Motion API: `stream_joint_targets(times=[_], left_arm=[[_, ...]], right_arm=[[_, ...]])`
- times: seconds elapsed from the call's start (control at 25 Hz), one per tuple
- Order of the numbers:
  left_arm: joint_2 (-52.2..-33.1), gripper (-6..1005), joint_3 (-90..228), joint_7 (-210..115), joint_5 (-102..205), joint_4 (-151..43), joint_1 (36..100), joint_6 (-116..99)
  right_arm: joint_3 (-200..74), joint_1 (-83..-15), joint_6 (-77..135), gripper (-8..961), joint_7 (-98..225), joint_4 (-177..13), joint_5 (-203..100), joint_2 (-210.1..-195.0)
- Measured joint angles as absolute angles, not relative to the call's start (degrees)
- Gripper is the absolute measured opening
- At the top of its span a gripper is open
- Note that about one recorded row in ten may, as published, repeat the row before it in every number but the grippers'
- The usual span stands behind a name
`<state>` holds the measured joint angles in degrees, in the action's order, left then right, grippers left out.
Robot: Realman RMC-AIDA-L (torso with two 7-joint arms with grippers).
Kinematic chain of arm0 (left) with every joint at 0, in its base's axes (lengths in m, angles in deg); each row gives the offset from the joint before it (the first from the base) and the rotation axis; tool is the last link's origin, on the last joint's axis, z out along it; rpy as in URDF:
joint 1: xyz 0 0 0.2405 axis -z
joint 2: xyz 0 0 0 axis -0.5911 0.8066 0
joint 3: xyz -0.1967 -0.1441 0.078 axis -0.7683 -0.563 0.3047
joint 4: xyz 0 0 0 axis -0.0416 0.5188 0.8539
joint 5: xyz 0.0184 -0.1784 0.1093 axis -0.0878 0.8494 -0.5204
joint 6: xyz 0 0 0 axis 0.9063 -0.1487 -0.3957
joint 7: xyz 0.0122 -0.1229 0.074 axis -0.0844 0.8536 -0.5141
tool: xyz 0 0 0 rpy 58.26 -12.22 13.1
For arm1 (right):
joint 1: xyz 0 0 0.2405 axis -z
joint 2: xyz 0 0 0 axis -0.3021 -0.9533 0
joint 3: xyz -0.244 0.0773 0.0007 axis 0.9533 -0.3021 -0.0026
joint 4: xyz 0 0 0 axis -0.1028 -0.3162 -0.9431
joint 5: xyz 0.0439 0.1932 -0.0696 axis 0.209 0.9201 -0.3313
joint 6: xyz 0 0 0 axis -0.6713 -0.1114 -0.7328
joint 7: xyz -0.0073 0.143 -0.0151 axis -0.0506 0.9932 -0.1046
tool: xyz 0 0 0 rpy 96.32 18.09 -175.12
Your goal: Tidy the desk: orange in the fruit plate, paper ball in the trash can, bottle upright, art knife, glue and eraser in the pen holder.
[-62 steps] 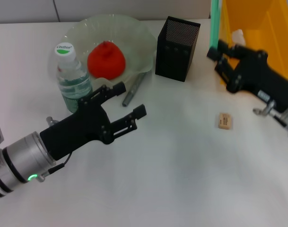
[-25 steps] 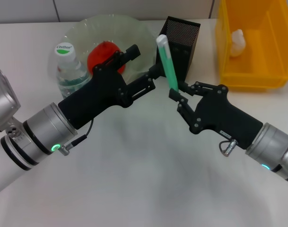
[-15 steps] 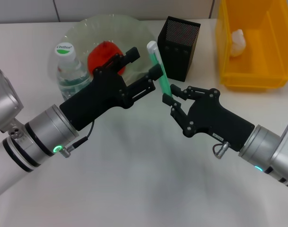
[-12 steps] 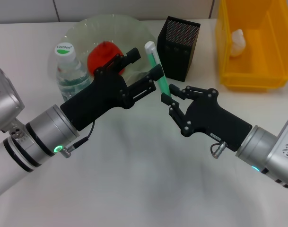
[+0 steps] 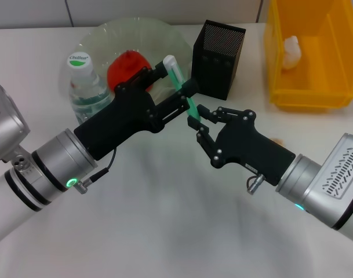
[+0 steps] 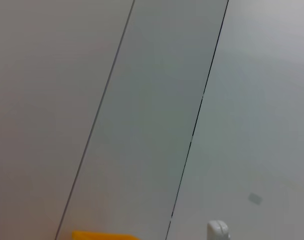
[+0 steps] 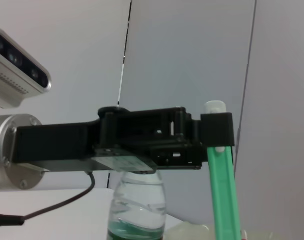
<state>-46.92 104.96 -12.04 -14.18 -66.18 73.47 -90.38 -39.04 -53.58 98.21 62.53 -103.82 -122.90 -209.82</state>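
Note:
A green glue (image 5: 190,106) stick with a white cap is held upright above the table between both arms. My right gripper (image 5: 195,117) is shut on its lower end. My left gripper (image 5: 177,75) is open with the stick's upper part between its fingers; in the right wrist view one finger (image 7: 216,130) lies against the glue (image 7: 221,190). The orange (image 5: 125,66) sits in the fruit plate (image 5: 101,35). The bottle (image 5: 86,87) stands upright beside it. Behind the grippers stands the pen holder (image 5: 218,58). The paper ball (image 5: 290,49) lies in the trash can (image 5: 315,87). Art knife and eraser are hidden.
Both arms cross the middle of the white table, the left from the near left and the right from the near right. The pen holder stands a short way beyond the glue stick. The left wrist view shows only a wall, the trash can's edge and the stick's cap (image 6: 216,230).
My right gripper has carried the glue stick leftward, past the pen holder, into the gap between my left gripper's fingers. The left arm has moved forward and up.

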Motion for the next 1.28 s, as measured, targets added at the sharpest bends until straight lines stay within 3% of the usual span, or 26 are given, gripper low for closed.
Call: stream_joint_targets(times=[0.28, 0.4, 1.28], left_arm=[[-46.92, 760, 104.68, -12.04, -14.18, -66.08, 73.27, -90.37], [-46.92, 623, 104.34, -12.04, -14.17, -65.96, 73.12, -90.38], [-46.92, 392, 104.12, -12.04, -14.18, -65.67, 73.06, -90.39]], right_arm=[[-42.75, -52.88, 97.70, 178, 62.20, -103.86, -127.33, -209.82], [-42.94, -52.79, 97.65, 179, 62.19, -103.83, -127.32, -209.82], [-44.39, -52.38, 97.28, 178, 62.14, -104.00, -127.58, -209.82]])
